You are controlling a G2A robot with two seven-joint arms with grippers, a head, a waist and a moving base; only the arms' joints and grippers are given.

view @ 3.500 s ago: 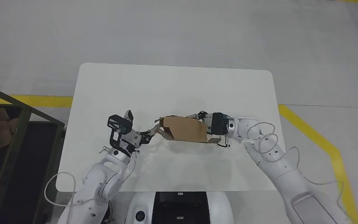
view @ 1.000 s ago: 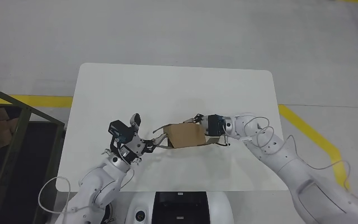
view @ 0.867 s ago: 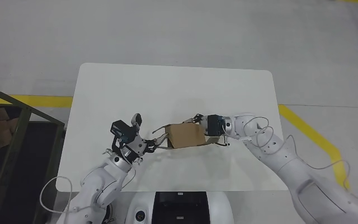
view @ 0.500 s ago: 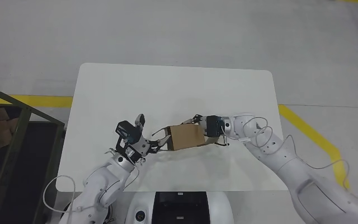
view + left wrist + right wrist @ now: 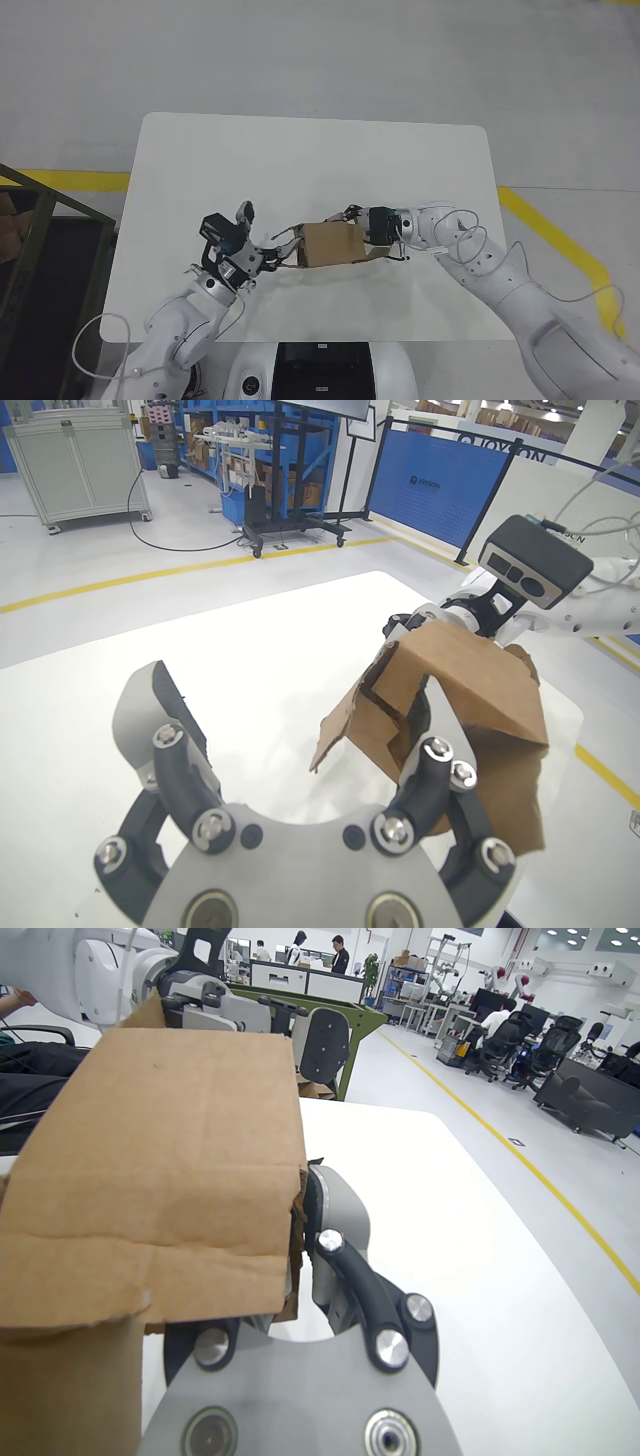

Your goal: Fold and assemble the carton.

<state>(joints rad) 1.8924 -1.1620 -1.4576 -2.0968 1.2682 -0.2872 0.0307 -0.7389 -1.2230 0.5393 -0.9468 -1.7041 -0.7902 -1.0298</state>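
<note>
You moved left jaws up to carton (image 5: 330,243) end: they stood wide, one finger touching loose flap (image 5: 345,730). Right jaws stayed clamped on opposite end, carton held over bench (image 5: 300,160), squarer than before. Flaps remained unfolded.

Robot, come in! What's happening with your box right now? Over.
Left gripper open, one finger against the carton's loose end flaps. Right gripper clamped on the other end. Carton raised over the table, between both arms.

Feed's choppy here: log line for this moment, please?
carton: between tools, part-folded | right tool: gripping one end | left tool: open, finger at other end
</note>
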